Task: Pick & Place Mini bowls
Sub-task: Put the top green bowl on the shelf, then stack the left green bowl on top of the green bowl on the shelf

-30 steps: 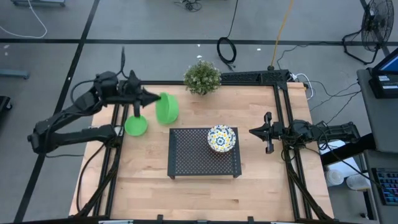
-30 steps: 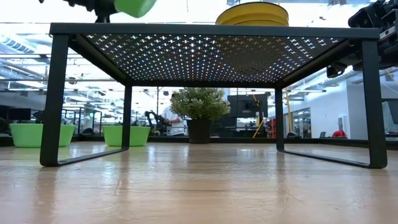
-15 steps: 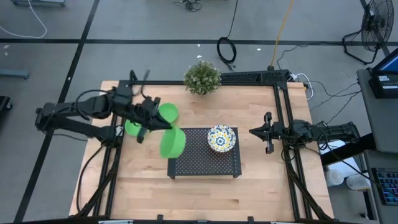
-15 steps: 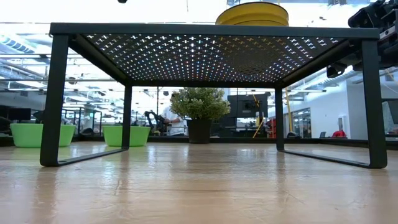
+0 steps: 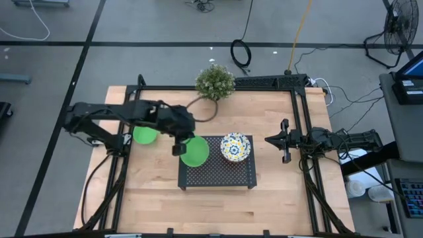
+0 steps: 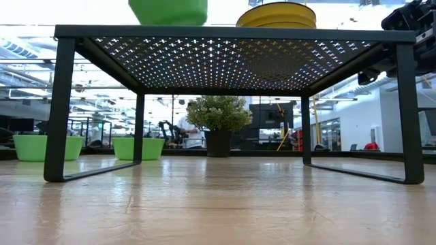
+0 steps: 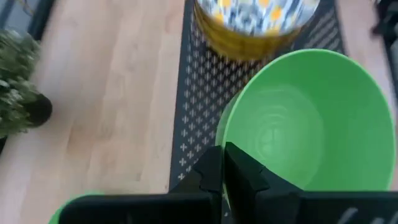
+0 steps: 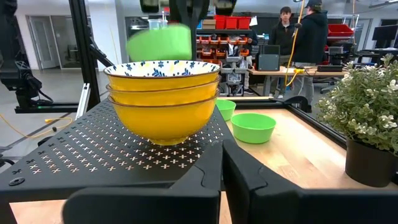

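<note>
Carrying a green mini bowl (image 5: pixel 194 151) in the left pincer (image 5: pixel 180 142), clamped on its rim, above the rack (image 5: pixel 218 180); lowering and releasing beside the patterned stack (image 5: pixel 235 147) likely coming next.

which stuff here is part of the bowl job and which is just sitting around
Part of the job:
green bowl held in the shut left gripper over the perforated rack
stack of patterned bowls on the rack
green bowls on the table

Just sitting around:
potted plant

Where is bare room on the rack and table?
Free: the rack's near half and the table in front. Crowded: the rack's far half, where the left gripper holds a green bowl beside the patterned stack.
</note>
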You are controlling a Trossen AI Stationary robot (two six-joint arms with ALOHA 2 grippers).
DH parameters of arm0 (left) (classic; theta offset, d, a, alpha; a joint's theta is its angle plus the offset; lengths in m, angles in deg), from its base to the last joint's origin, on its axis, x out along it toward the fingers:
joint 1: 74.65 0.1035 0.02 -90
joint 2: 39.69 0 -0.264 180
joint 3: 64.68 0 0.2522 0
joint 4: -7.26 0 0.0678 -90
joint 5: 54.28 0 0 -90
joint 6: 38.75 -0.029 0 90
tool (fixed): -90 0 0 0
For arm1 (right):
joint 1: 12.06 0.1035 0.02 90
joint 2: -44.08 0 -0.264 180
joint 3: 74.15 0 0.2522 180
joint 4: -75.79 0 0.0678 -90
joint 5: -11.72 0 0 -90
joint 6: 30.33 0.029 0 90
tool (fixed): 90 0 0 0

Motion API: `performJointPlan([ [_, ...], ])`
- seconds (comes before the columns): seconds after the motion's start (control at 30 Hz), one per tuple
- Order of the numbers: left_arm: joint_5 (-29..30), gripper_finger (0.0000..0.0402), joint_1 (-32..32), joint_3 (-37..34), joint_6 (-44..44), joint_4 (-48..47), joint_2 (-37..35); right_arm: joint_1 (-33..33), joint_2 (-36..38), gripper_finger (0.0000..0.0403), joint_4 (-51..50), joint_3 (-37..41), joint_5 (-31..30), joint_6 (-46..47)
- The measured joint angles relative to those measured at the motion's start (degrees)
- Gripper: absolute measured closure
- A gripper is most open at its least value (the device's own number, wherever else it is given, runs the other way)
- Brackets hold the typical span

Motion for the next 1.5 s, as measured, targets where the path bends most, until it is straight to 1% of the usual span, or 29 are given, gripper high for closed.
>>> performJointPlan([
  [0.1, -0.01, 0.0397, 0.07, 0.00, -1.38, -0.84, 2.63, -0.02, 0.00, 0.0403, 0.00, 0.02, -0.02, 0.00],
  [0.27, -0.04, 0.0389, 0.07, 0.00, -1.51, -2.80, 5.30, -0.01, 0.00, 0.0403, 0.02, 0.01, -0.02, 0.00],
  [0.33, -0.22, 0.0394, 0.07, 0.00, -1.51, -3.53, 6.25, -0.01, 0.00, 0.0403, 0.02, 0.01, -0.02, 0.00],
  [0.43, -1.77, 0.0395, 0.07, 0.00, -1.30, -3.33, 7.30, -0.01, 0.00, 0.0403, 0.00, 0.01, -0.02, 0.00],
  [0.57, -1.79, 0.0387, 0.08, 0.00, -1.36, -2.98, 8.39, 0.00, 0.00, 0.0403, 0.02, 0.00, -0.02, 0.00],
  [0.73, -1.73, 0.0396, 0.11, 0.00, -1.35, -2.75, 9.46, 0.00, 0.00, 0.0403, 0.04, 0.00, -0.02, 0.00],
  [0.8, -1.64, 0.0387, 0.11, 0.00, -1.36, -2.51, 9.46, 0.00, 0.00, 0.0403, 0.06, 0.02, -0.02, 0.00],
  [1.0, -1.51, 0.0331, 0.11, 0.00, -1.38, 0.17, 8.90, -0.02, 0.00, 0.0403, 0.43, 0.02, -0.02, 0.00],
  [1.13, -1.51, 0.0305, 0.11, 0.00, -1.42, 0.48, 8.96, 0.00, 0.00, 0.0403, 0.52, 0.02, -0.01, 0.00],
  [1.3, -1.49, 0.0282, 0.35, 0.00, -1.51, 0.41, 8.91, 0.00, 0.00, 0.0403, 0.52, 0.02, 0.00, 0.00],
  [1.5, -1.45, 0.0269, 0.33, 0.00, -1.49, 0.53, 8.02, -0.02, 0.00, 0.0403, 0.52, 0.01, -0.02, 0.00],
])
